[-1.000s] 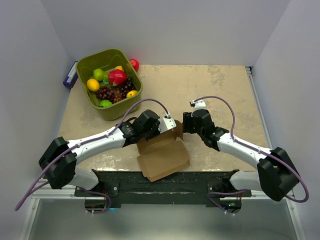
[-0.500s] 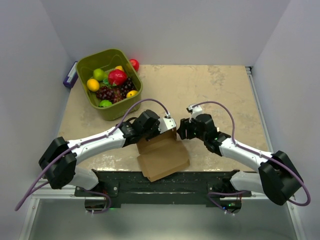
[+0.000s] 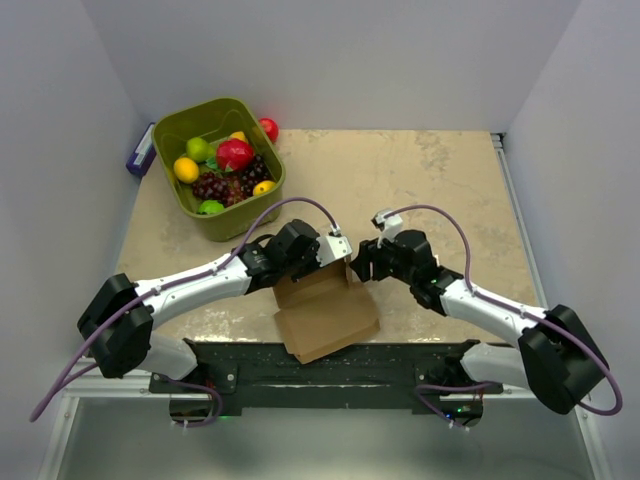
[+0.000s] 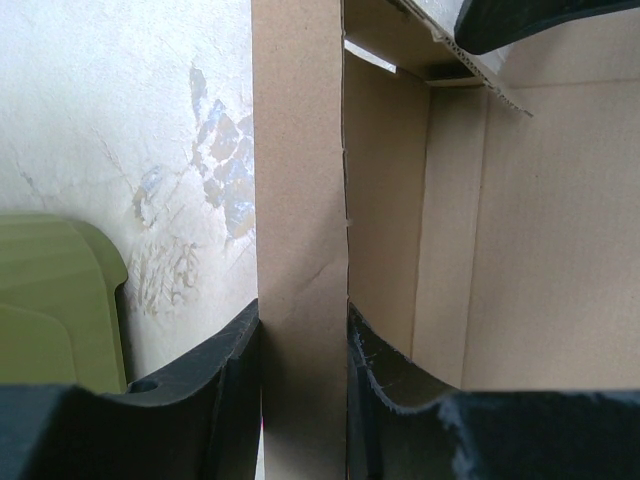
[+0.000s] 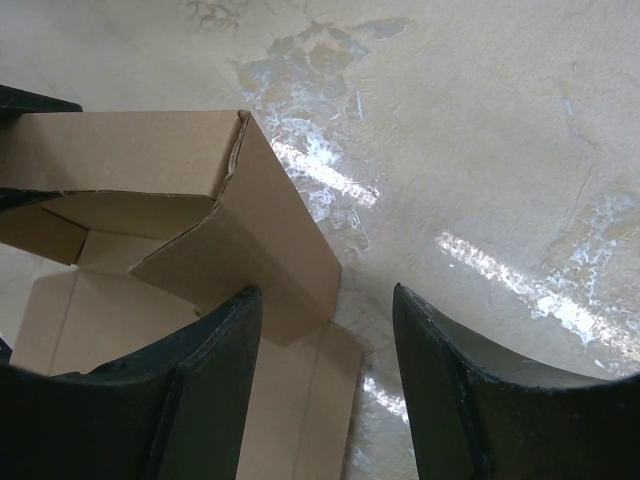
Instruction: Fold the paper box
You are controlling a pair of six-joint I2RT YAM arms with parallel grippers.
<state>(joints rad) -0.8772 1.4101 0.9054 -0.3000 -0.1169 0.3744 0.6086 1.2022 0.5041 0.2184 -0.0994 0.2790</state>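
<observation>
The brown paper box [image 3: 325, 308] lies partly folded near the table's front edge, its back wall raised. In the left wrist view that upright wall [image 4: 300, 200] runs straight between my black fingers [image 4: 225, 360]; my left gripper [image 3: 333, 250] is shut on it. Just right of the box hovers my right gripper [image 3: 362, 266], open. In the right wrist view the box's raised right corner [image 5: 265, 240] sits by the left finger [image 5: 215, 345], with a side wall reaching in between the tips of the right gripper [image 5: 325, 292]. The box floor [image 4: 550, 230] shows inside.
An olive-green bin [image 3: 172, 125] of toy fruit stands at the back left, its corner [image 4: 55, 290] also in the left wrist view. A red ball [image 3: 269, 128] and a purple object [image 3: 139, 156] lie beside it. The beige tabletop [image 3: 440, 180] stretches right.
My right gripper has moved left and nearer, up to the box's right corner. The left gripper has kept its grip on the raised wall without moving.
</observation>
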